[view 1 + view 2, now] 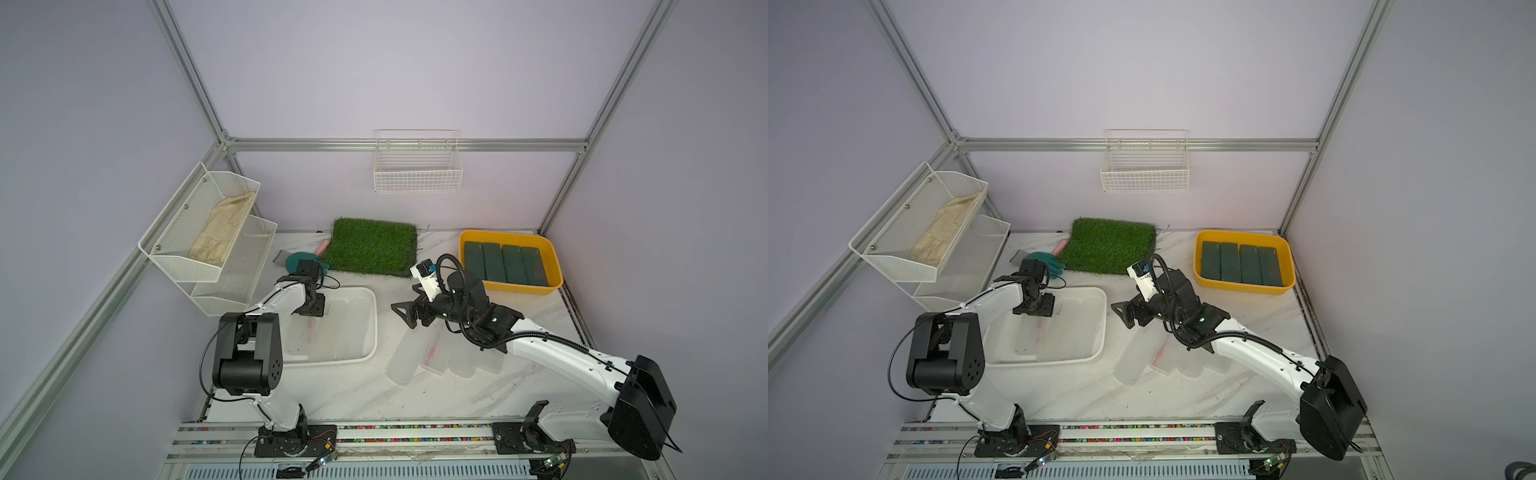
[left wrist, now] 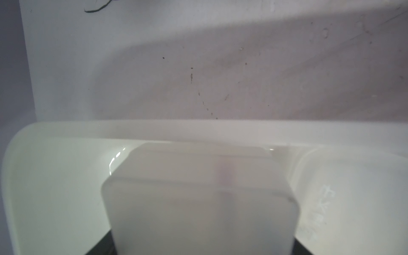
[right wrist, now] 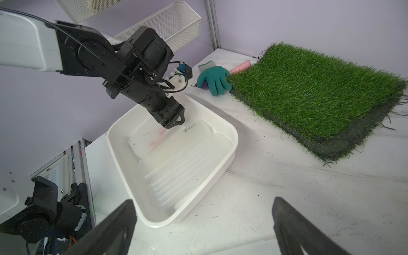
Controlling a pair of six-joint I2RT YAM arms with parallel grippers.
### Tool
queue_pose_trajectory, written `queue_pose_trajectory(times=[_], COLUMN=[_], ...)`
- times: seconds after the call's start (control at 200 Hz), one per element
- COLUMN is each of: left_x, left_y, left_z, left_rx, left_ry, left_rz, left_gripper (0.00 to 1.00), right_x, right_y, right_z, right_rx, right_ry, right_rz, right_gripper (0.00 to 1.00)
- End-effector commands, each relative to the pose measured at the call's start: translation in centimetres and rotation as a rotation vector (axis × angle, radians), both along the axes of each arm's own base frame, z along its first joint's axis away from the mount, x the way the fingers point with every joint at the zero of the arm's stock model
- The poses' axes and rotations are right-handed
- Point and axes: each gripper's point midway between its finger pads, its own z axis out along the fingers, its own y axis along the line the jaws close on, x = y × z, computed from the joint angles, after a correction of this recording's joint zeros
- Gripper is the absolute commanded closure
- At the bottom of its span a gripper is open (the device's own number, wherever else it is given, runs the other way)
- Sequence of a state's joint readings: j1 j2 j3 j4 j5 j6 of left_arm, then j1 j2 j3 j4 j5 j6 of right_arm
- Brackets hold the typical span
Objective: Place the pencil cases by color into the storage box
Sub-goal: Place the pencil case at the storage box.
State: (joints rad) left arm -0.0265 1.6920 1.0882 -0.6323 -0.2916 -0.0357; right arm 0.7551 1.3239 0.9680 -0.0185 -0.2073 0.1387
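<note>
left gripper (image 3: 174, 124) jaws clamped on frosted case (image 2: 198, 209) inside white tub (image 3: 229, 163); right gripper (image 1: 405, 309) jaws wide apart, empty, just beside the tub.

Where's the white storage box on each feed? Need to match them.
In a top view: white storage box left of centre.
In a top view: box left of centre.
Left wrist: rim across the middle.
Right wrist: mid-frame, slightly left.
Shared landmark: pink-streaked frosted case inside it.
</note>
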Motion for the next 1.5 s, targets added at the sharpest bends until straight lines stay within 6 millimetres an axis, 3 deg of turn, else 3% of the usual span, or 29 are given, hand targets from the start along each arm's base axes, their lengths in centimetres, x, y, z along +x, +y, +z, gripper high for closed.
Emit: queue_pose_trajectory(times=[0.0,0.675,0.875,1.21,1.495], left_x=[2.0,2.2,1.6,2.2,1.7], left_y=[0.7,-1.4,-1.8,-3.1,-4.4], left_z=[1.0,-1.8,-2.3,0.0,2.4], left_rx=[0.037,-0.079,-0.116,-0.219,-0.321], left_ry=[-0.069,-0.061,-0.058,-0.156,-0.237], left_rz=[-0.015,-0.076,-0.054,-0.001,0.028], left_gripper=[0.38,0.37,0.30,0.08,0.04], right_x=[-0.2,-0.5,-0.7,-1.0,-1.0], right_y=[-0.2,-0.4,-0.5,-0.3,-0.2], right_z=[1.4,1.1,1.0,1.0,0.9], right_rx=[0.017,0.017,0.017,0.026,0.033], right_ry=[-0.064,-0.056,-0.047,-0.025,0.008], right_rz=[0.001,0.003,0.006,0.016,0.014], right_gripper=[0.03,0.03,0.03,0.03,0.03])
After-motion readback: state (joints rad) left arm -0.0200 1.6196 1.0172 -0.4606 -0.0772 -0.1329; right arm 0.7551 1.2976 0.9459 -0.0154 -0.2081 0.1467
